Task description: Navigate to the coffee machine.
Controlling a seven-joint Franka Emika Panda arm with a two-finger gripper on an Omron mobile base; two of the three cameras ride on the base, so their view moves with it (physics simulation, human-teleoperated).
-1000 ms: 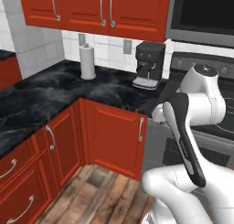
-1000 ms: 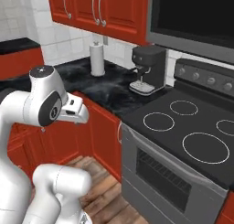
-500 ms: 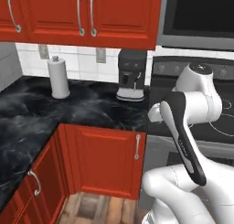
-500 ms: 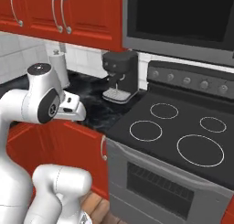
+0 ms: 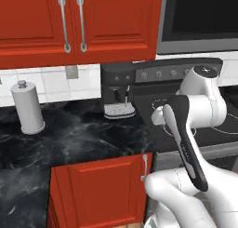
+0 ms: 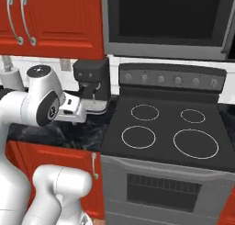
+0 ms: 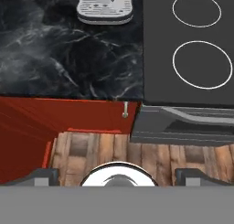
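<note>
The coffee machine (image 5: 118,90) is a small dark espresso machine with a silver grated drip tray, standing at the back of the black marble counter (image 5: 79,138) just left of the stove. It also stands behind my arm in the right base view (image 6: 92,80), and its drip tray (image 7: 105,7) shows at the top of the hand view. My gripper (image 7: 118,176) is open with nothing between its fingertips (image 7: 44,174). It is held folded close to the arm and points down over the counter edge and floor.
A black stove (image 6: 168,133) with white burner rings adjoins the counter on the right, below a microwave (image 6: 165,22). A white paper towel roll (image 5: 27,108) stands on the counter at left. Red cabinets (image 5: 69,22) hang above; a red lower door (image 5: 97,194) and the wood floor (image 7: 114,150) lie below.
The whole picture has shifted: the base has moved, so the coffee machine and stove now sit closer and more central. The arm keeps its folded pose.
</note>
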